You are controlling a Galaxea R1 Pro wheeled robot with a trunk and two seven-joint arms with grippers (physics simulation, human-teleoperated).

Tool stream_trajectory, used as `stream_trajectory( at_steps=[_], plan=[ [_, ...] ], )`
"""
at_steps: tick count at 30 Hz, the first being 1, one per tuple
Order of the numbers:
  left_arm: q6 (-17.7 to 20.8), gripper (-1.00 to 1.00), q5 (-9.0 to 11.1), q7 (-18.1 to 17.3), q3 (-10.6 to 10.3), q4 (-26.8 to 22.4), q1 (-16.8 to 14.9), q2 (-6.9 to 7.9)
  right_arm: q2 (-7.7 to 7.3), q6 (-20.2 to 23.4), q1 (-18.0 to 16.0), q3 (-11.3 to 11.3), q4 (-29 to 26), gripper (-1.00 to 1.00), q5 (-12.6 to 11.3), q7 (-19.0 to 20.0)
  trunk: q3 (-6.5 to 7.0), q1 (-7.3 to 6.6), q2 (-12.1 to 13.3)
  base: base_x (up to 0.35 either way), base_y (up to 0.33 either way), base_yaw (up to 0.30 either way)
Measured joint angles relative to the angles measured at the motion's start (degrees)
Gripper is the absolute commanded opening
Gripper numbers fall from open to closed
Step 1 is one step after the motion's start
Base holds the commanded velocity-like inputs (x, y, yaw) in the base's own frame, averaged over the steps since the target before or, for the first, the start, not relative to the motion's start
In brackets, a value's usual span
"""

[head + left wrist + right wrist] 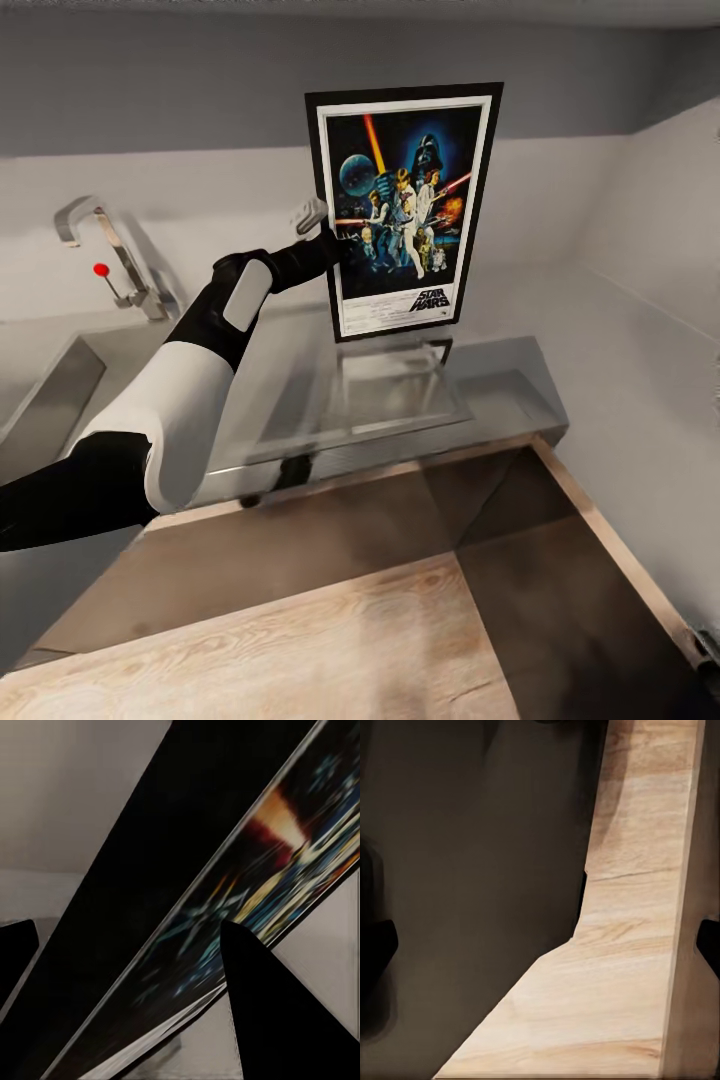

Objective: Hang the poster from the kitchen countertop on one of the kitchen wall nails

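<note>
Left gripper (325,232): clamping the left edge of the poster (405,210), one dark finger (277,1012) lying over the printed face and the other at the back, as the left wrist view is showing.
Poster: hanging upright in the air, lifted clear of the kitchen countertop (500,385), its face turned toward the robot, close before the pale grey wall (180,200). Its reflection is showing in the worktop directly beneath.
Faucet (110,255): standing at the far left by the inset sink (60,385).
Right gripper (540,937): fingertips sitting wide apart at the frame's edges, nothing between them, pointing at wood flooring (622,967).
</note>
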Motion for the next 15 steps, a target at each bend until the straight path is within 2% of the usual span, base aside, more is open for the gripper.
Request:
stream_trajectory(
  at_steps=[3,6,15],
  plan=[
    [0.0,-1.0,0.0,0.0,0.0,0.0,0.0,0.0,0.0,0.0,0.0,0.0,0.0,1.0,0.0,0.0,0.0,-0.01,0.0,-0.241,0.028,0.0],
    [0.0,-1.0,0.0,-0.1,0.0,0.0,0.0,0.01,0.0,0.0,0.0,0.0,0.0,1.0,0.0,0.0,0.0,-0.03,0.0,-0.085,0.02,0.0],
    [0.0,-1.0,0.0,-0.1,-0.1,0.0,0.0,0.0,0.01,0.0,0.0,0.0,0.0,1.0,0.0,0.0,0.0,-0.01,0.0,-0.192,0.155,0.0]
  ],
)
